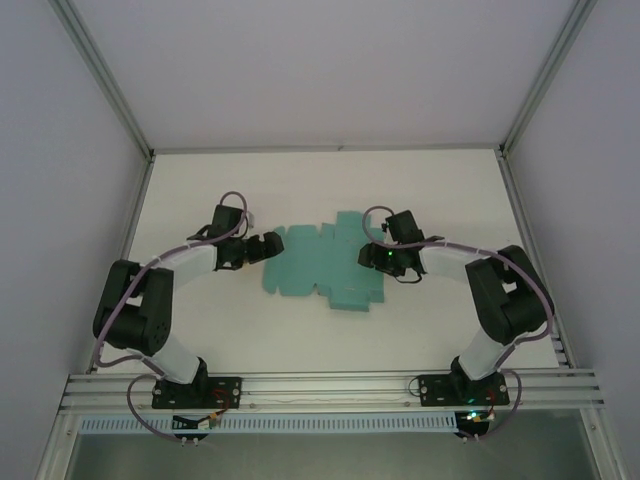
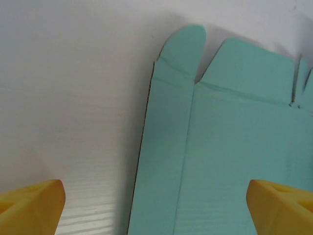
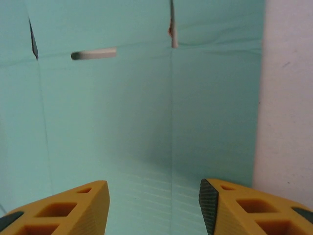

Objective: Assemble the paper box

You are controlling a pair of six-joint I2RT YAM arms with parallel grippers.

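The paper box (image 1: 325, 265) is a flat teal die-cut sheet with flaps and creases, lying on the white table between both arms. My left gripper (image 1: 270, 247) sits at the sheet's left edge, open wide; its yellow fingertips (image 2: 34, 203) straddle that edge of the paper box (image 2: 220, 147), with nothing held. My right gripper (image 1: 372, 258) hovers over the sheet's right part, open. Its yellow fingers (image 3: 63, 208) stand apart above a crease of the paper box (image 3: 146, 112), and a slot is cut further up.
The white table (image 1: 330, 190) is bounded by aluminium frame posts and grey walls. A metal rail (image 1: 330, 388) carries both arm bases at the near edge. Bare table lies behind and in front of the sheet.
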